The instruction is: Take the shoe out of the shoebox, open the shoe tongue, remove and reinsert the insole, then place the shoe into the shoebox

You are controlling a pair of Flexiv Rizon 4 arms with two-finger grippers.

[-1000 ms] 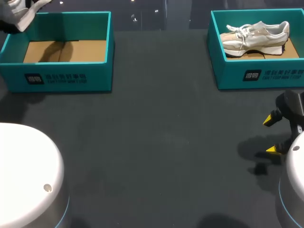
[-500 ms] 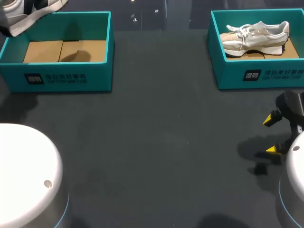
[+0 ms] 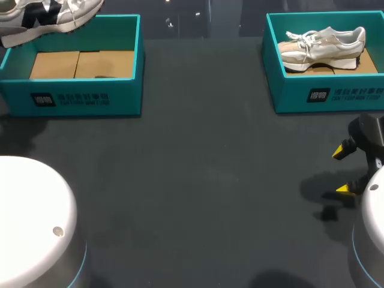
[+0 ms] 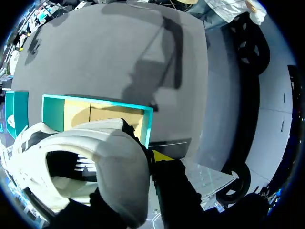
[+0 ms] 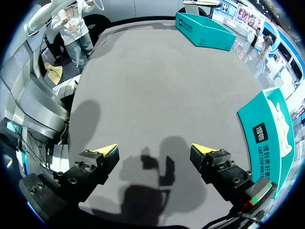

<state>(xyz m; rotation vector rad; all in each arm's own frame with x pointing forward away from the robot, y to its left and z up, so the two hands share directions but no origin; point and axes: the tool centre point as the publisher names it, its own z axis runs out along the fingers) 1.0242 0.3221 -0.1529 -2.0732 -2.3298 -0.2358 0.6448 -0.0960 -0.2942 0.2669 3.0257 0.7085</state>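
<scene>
A white shoe with black side marking (image 3: 48, 15) hangs in the air above the back left corner of the left teal shoebox (image 3: 72, 102), whose cardboard floor is bare. In the left wrist view my left gripper (image 4: 145, 160) is shut on this shoe (image 4: 81, 162) at its collar; one yellow tip shows beside it and the other is hidden by the shoe. The box (image 4: 95, 112) lies below it. My right gripper (image 3: 343, 170) stands open near the table's right edge, holding nothing (image 5: 155, 150).
A second teal shoebox (image 3: 324, 90) at the back right holds another white shoe (image 3: 324, 45); it shows beside the right gripper as a teal wall (image 5: 264, 138). White arm bases (image 3: 30, 222) fill the front corners. Dark tabletop (image 3: 204, 168) lies between the boxes.
The left gripper has carried the shoe rightward, so more of it shows above the left box. Its shadow on the box floor has shrunk. The right arm stayed put.
</scene>
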